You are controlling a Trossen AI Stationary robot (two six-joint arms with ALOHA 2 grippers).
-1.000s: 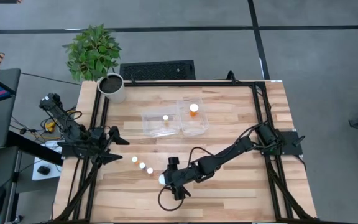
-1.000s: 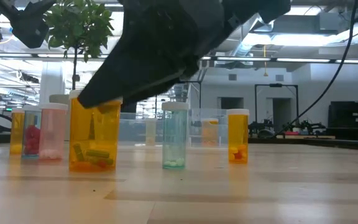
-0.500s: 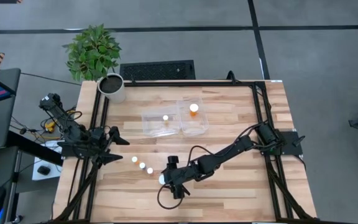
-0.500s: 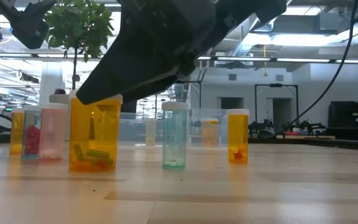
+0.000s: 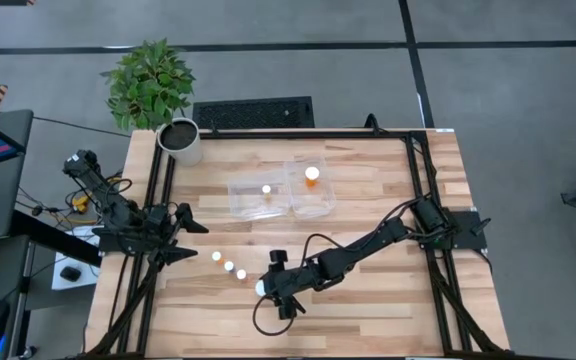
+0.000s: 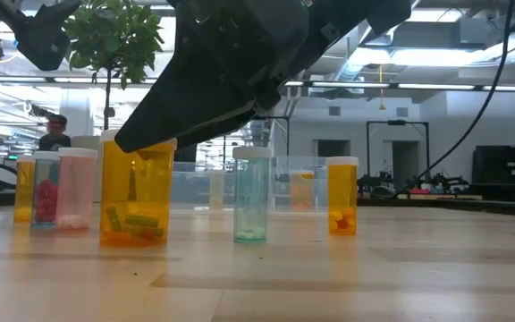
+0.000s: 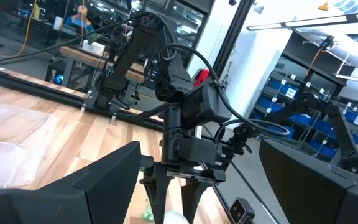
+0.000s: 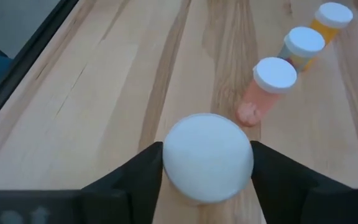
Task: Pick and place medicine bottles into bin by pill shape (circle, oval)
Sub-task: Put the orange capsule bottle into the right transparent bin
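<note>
A large orange bottle (image 6: 137, 192) with a white cap (image 8: 208, 155) stands upright on the table near its front left. My right gripper (image 5: 266, 287) is over it, its fingers closed on either side of the cap. Three small bottles (image 5: 228, 266) stand in a row just left of it; they also show in the right wrist view (image 8: 272, 84). The clear two-compartment bin (image 5: 280, 195) lies farther back and holds two bottles (image 5: 312, 174). My left gripper (image 5: 183, 238) waits open at the table's left edge and also shows in its own wrist view (image 7: 199, 149). My right gripper pinches the large bottle's round white cap (image 8: 173, 155) between its two fingers (image 8: 135, 183), one on each opposite side. The fingers come from above, slanting down. The bottle stands upright with its base on the table (image 6: 132, 240).
A clear teal bottle (image 6: 251, 195) and a small orange bottle (image 6: 342, 195) stand to the right of the held one in the low view. A white plant pot (image 5: 180, 140) stands at the far left corner. Bare wood lies along the table's near and right sides.
</note>
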